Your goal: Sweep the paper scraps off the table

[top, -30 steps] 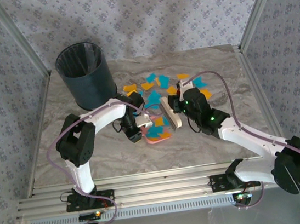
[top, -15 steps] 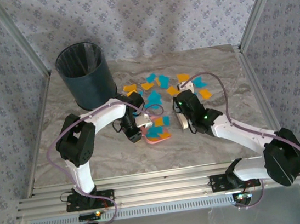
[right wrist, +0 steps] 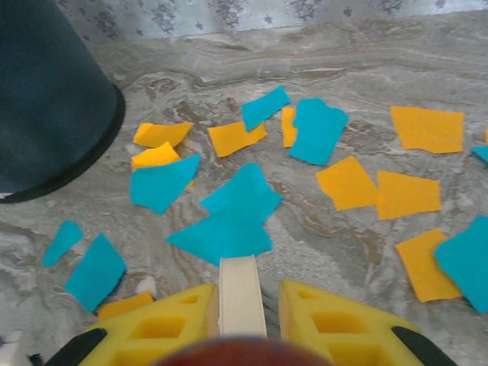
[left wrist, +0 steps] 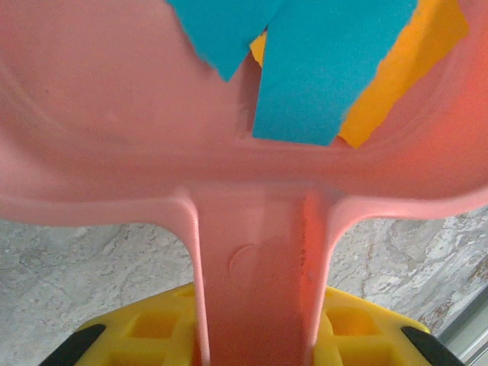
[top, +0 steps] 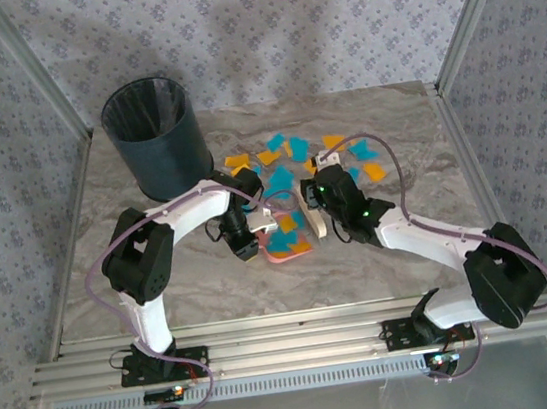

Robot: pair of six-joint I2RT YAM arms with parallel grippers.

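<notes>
My left gripper (top: 253,233) (left wrist: 255,324) is shut on the handle of a pink dustpan (top: 282,255) (left wrist: 252,175) that lies flat on the table (top: 383,119). Teal and orange paper scraps (left wrist: 320,69) lie inside the pan. My right gripper (top: 321,198) (right wrist: 242,309) is shut on a cream brush (top: 311,212) (right wrist: 242,290), just right of the pan's mouth. Many more paper scraps (top: 277,154) (right wrist: 229,221) are strewn on the marbled top beyond the brush and to its right (top: 374,171).
A dark round bin (top: 156,139) (right wrist: 46,99) stands at the back left of the table, close to the leftmost scraps. Aluminium rails (top: 473,188) edge the table. Patterned walls close in the back and both sides.
My right arm has come down with the brush, bringing it closer to the table. The left arm and the dustpan have stayed put.
</notes>
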